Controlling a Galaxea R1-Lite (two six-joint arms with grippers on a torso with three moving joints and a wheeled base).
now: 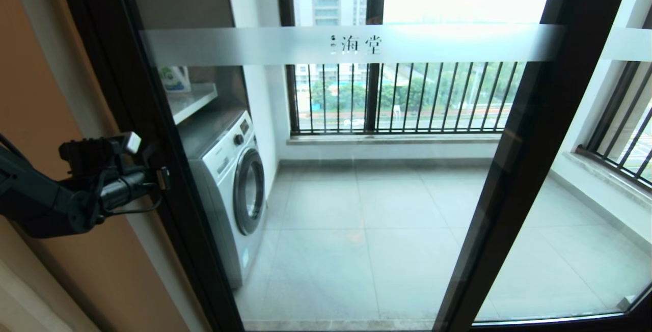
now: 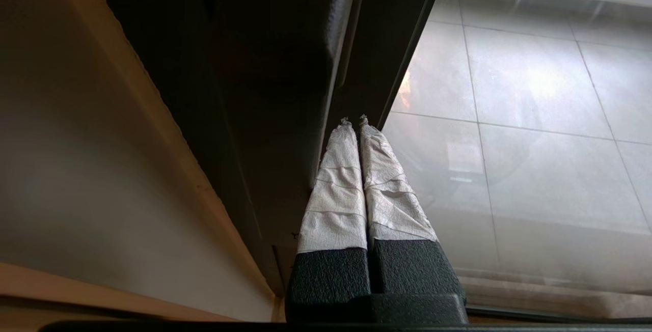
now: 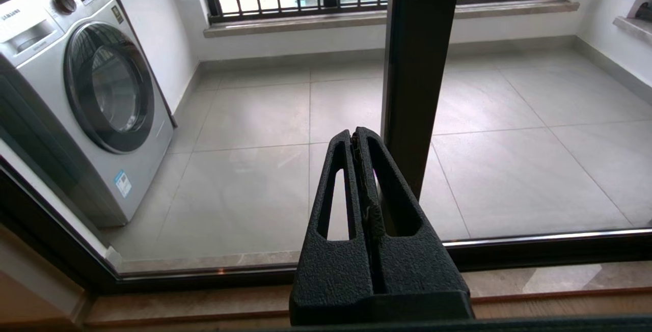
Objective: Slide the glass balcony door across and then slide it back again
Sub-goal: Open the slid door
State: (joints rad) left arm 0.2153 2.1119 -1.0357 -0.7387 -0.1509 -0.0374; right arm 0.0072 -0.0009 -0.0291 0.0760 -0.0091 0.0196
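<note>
The glass balcony door (image 1: pixel 356 220) fills the head view, its frosted band with characters (image 1: pixel 351 44) running across the top. My left gripper (image 1: pixel 162 178) is at the door's dark left stile (image 1: pixel 147 98), about mid-height. In the left wrist view its white-taped fingers (image 2: pixel 338 184) are pressed together, and the left gripper (image 2: pixel 355 119) touches the stile beside a raised dark handle (image 2: pixel 342 26). My right gripper (image 3: pixel 356 132) is out of the head view. It is shut on nothing, low in front of the glass, beside a dark stile (image 3: pixel 415 67).
Behind the glass, a washing machine (image 1: pixel 229 184) stands at the left under a shelf (image 1: pixel 191 100). Barred windows (image 1: pixel 407 98) line the back and right of the tiled balcony. An orange-brown wall (image 1: pixel 61 67) lies left of the door frame. The bottom track (image 3: pixel 535 250) runs along the floor.
</note>
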